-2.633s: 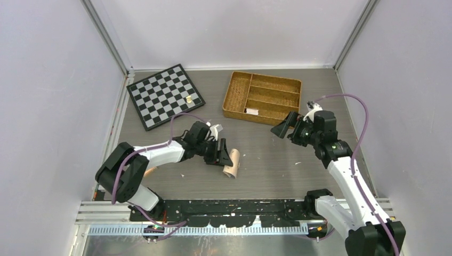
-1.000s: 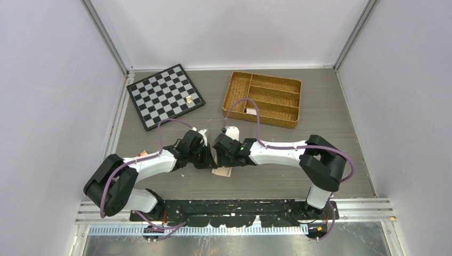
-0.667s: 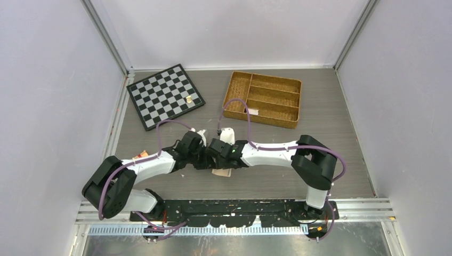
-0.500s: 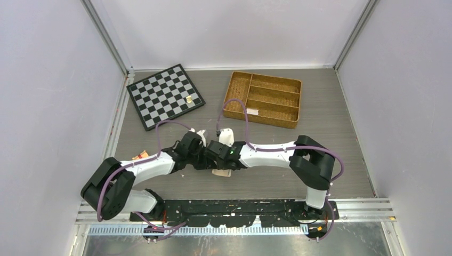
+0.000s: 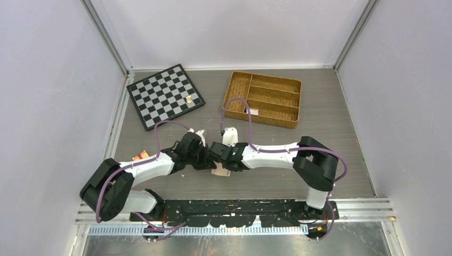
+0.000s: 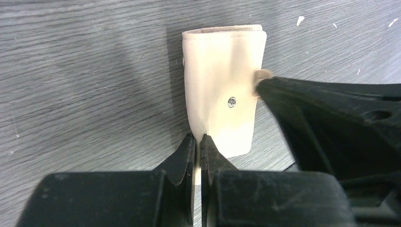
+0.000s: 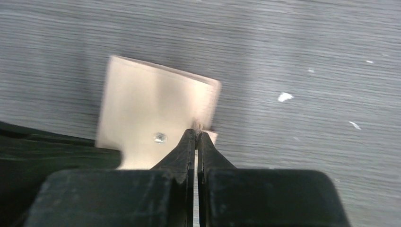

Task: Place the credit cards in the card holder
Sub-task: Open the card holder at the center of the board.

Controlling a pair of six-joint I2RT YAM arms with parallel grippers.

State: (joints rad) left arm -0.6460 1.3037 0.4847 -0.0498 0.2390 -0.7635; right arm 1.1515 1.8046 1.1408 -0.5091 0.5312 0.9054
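The card holder (image 5: 221,171) is a peach-beige folded wallet lying on the table between both arms. My left gripper (image 6: 198,140) is shut on the near edge of the card holder (image 6: 222,80), a thin fold of leather pinched between its jaws. My right gripper (image 7: 196,133) is shut on the small snap tab at the side of the card holder (image 7: 151,106). From above, the left gripper (image 5: 207,162) and right gripper (image 5: 219,161) meet over the wallet and hide most of it. No credit cards show clearly.
A small orange-red flat thing (image 5: 140,156) lies by the left arm; I cannot tell what it is. A chessboard (image 5: 165,96) with one pale piece sits at the back left. A woven divided tray (image 5: 262,98) stands at the back, holding a small packet (image 5: 251,111).
The right gripper's jaws have closed onto the wallet's snap tab. The left wrist stayed near the wallet, and the right wrist came across and down to it; the left grip has closed.
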